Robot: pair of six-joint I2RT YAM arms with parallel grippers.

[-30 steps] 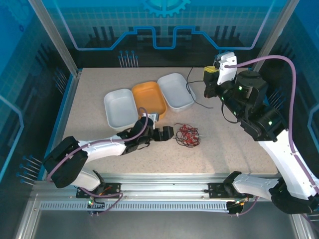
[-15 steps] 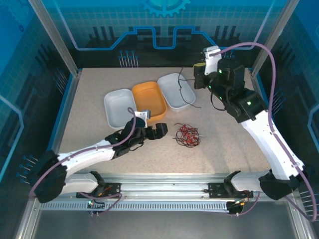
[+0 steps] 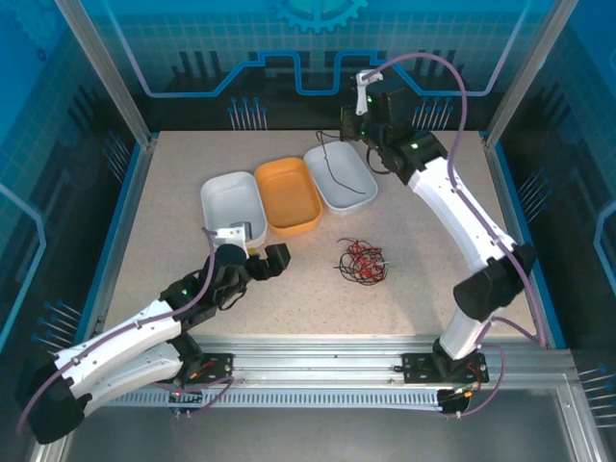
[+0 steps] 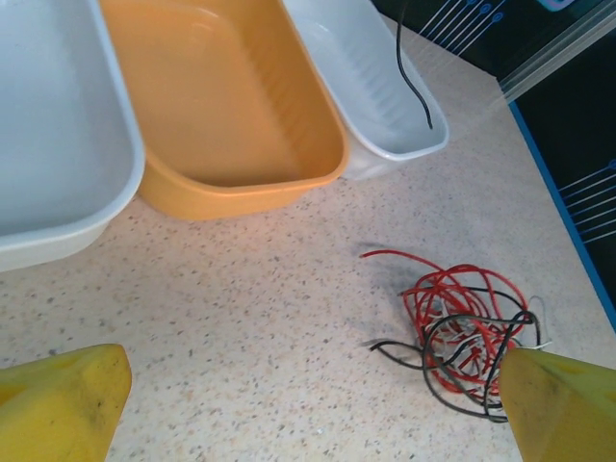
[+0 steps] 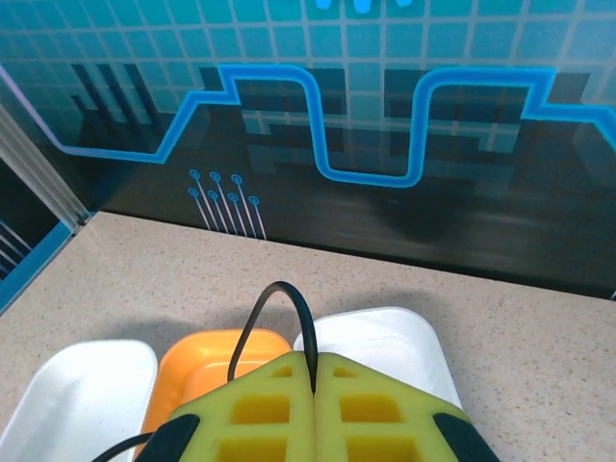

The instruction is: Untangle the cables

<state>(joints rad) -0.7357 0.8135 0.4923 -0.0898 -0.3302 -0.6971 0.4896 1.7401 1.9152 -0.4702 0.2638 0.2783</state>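
A tangle of red, black and white cables (image 3: 362, 262) lies on the table in front of the trays, and it sits at the right in the left wrist view (image 4: 460, 332). My left gripper (image 3: 272, 256) stands open to the left of the tangle, apart from it, with nothing between its yellow fingertips (image 4: 60, 404). My right gripper (image 3: 354, 121) is high at the back, shut on a separate black cable (image 5: 279, 294). That black cable (image 3: 332, 166) hangs down over the right white tray (image 3: 358, 191), its free end (image 4: 416, 82) inside the tray.
Three trays stand in a row: a white tray (image 3: 223, 214) on the left, an orange tray (image 3: 300, 214) in the middle, then the right white one. Blue enclosure walls (image 3: 125, 106) and aluminium posts ring the table. Open tabletop (image 3: 423, 250) lies right of the tangle.
My right arm has swung left and back, carrying the black cable from the table's right side to above the right white tray. My left arm has drawn back leftward, away from the tangle.
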